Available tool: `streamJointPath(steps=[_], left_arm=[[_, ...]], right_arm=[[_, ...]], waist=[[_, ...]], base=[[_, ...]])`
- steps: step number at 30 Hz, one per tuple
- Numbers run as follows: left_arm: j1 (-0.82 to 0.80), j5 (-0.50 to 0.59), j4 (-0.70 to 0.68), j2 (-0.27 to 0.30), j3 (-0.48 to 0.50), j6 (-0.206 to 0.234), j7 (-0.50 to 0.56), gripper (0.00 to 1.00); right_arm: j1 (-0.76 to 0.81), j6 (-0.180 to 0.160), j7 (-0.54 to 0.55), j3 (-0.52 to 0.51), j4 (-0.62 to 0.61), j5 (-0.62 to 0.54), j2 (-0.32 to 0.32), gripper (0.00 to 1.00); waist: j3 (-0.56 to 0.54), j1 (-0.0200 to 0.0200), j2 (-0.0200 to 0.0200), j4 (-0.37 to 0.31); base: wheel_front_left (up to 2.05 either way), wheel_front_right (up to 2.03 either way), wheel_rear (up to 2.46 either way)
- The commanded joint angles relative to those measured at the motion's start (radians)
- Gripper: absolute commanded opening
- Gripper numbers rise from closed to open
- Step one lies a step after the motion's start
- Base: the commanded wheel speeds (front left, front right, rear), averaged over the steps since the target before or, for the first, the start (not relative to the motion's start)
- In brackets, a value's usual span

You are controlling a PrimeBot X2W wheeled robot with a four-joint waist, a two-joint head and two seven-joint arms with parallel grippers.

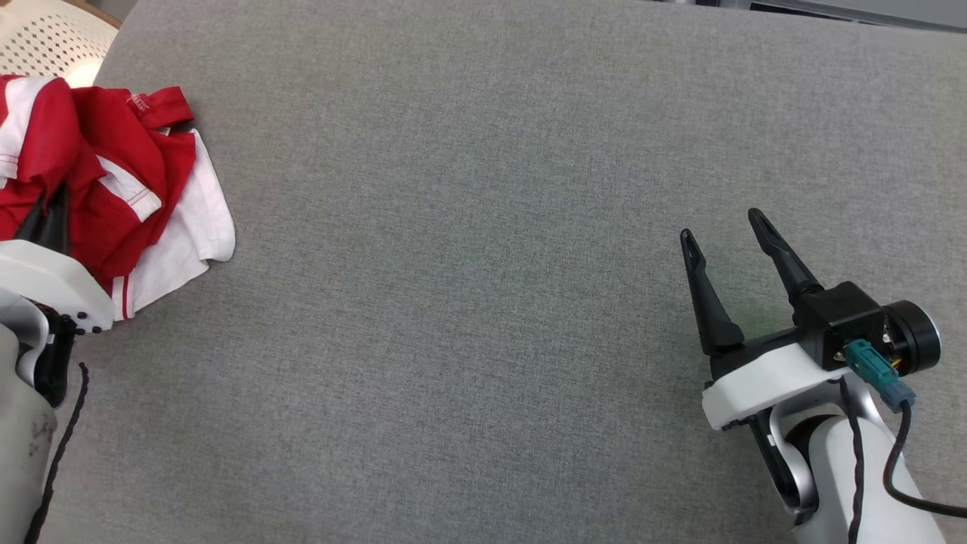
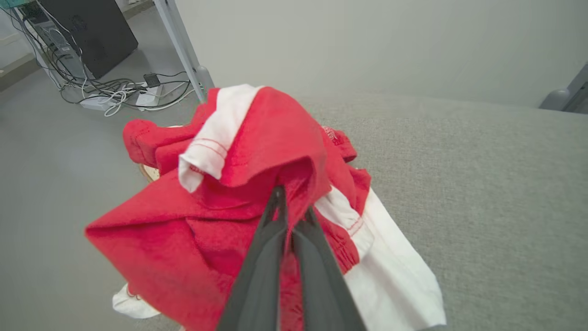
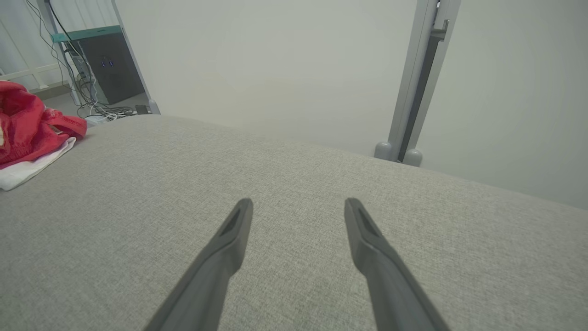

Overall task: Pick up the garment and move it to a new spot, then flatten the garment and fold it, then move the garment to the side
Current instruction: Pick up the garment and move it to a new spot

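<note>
The garment [image 1: 121, 189] is a crumpled red and white piece lying at the far left edge of the grey padded surface [image 1: 483, 227]. In the left wrist view the garment [image 2: 239, 184] bunches up around my left gripper [image 2: 293, 202], whose two dark fingers are shut on a red fold. In the head view the left gripper [image 1: 49, 208] pokes into the red cloth, partly hidden by it. My right gripper [image 1: 725, 234] hovers open over bare surface at the lower right, far from the garment [image 3: 27, 133]. Its fingers [image 3: 239, 220] hold nothing.
A pale perforated basket [image 1: 53, 38] stands beyond the surface's far left corner. Off the surface's edge the floor holds cables and a dark cabinet [image 2: 87, 27]. A grey metal post [image 3: 413, 92] rises behind the far edge.
</note>
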Motion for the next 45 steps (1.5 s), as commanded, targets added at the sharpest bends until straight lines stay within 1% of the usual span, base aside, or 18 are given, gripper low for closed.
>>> streamJointPath(steps=[1,3,5,7,12,17,21,22,27,34,39,45], left_arm=[[-0.010,0.000,0.001,0.016,-0.011,0.000,-0.007,0.00],[-0.007,-0.011,-0.025,0.020,-0.021,0.000,-0.012,0.00],[-0.003,-0.004,-0.092,0.044,-0.007,0.000,-0.013,0.00],[0.022,0.023,-0.166,0.070,0.019,0.000,-0.013,0.00],[0.092,0.104,-0.338,0.091,0.108,0.000,-0.013,0.00],[0.190,0.184,-0.492,0.078,0.168,0.000,-0.013,0.00],[0.278,0.226,-0.609,0.059,0.179,0.000,-0.013,0.00],[0.278,0.226,-0.609,0.059,0.179,0.000,-0.013,0.00],[0.391,0.255,-0.747,0.031,0.141,0.000,-0.013,0.00],[0.480,0.277,-0.946,-0.007,0.037,0.001,0.023,0.00],[0.457,0.288,-1.052,-0.036,-0.056,0.001,0.065,0.00],[0.349,0.289,-1.102,-0.069,-0.162,0.000,0.083,0.00]], right_arm=[[-0.006,0.000,-0.013,-0.004,0.005,0.007,-0.003,1.00],[0.007,0.000,-0.026,-0.011,0.015,0.019,-0.003,1.00],[0.022,0.000,-0.038,-0.017,0.024,0.033,-0.003,1.00],[0.029,0.000,-0.052,-0.018,0.034,0.047,-0.003,1.00],[0.056,0.000,-0.081,-0.014,0.064,0.074,-0.003,1.00],[0.091,0.000,-0.097,-0.012,0.085,0.104,-0.003,1.00],[0.121,0.000,-0.109,-0.011,0.095,0.123,-0.003,1.00],[0.121,0.000,-0.109,-0.011,0.095,0.123,-0.003,1.00],[0.156,0.000,-0.112,-0.008,0.095,0.144,-0.003,1.00],[0.177,0.000,-0.108,-0.010,0.083,0.160,-0.003,1.00],[0.184,0.000,-0.101,-0.017,0.064,0.159,-0.003,1.00],[0.170,0.000,-0.112,-0.015,0.037,0.167,-0.002,1.00]], waist=[[-0.011,0.0000,0.0000,0.002],[-0.032,0.0000,0.0000,0.006],[-0.059,0.0000,0.0000,0.010],[-0.088,0.0000,0.0000,0.009],[-0.173,0.0000,0.0000,-0.005],[-0.253,0.0000,0.0000,-0.031],[-0.307,0.0000,0.0000,-0.062],[-0.307,0.0000,0.0000,-0.062],[-0.349,0.0000,0.0000,-0.120],[-0.358,0.0000,0.0000,-0.245],[-0.331,0.0000,0.0000,-0.347],[-0.262,0.0000,0.0000,-0.475]], base=[[0.00,0.00,0.00],[0.00,0.00,0.00],[0.00,0.00,0.00],[0.00,0.00,0.00],[0.00,0.00,0.00],[0.00,0.00,0.00],[0.00,0.00,0.00],[0.00,0.00,0.00],[0.00,0.00,0.00],[0.00,0.00,0.00],[0.00,0.00,0.00],[0.00,0.00,0.00]])
